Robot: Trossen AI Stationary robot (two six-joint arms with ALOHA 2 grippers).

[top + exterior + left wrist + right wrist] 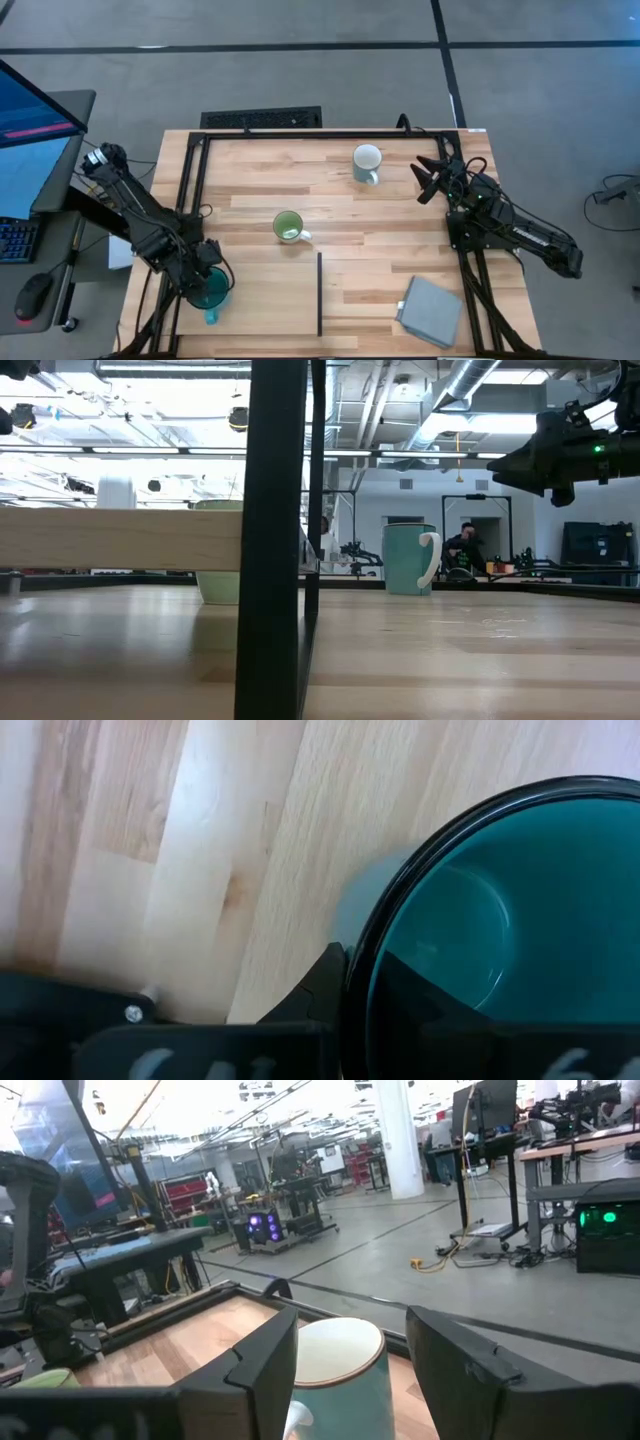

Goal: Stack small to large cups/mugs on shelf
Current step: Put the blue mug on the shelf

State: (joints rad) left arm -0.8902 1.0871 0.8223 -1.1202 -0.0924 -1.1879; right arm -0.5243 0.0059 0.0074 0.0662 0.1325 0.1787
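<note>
Teal mug [210,289], clamped by left gripper [205,285], escapes our low view; three mugs total; right gripper [432,180] fingers apart.

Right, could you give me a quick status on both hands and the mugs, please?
Left hand shut on teal mug rim, by shelf. Right hand open, short of white mug. Green mug loose mid-table; nothing stacked, nothing blocking.
</note>
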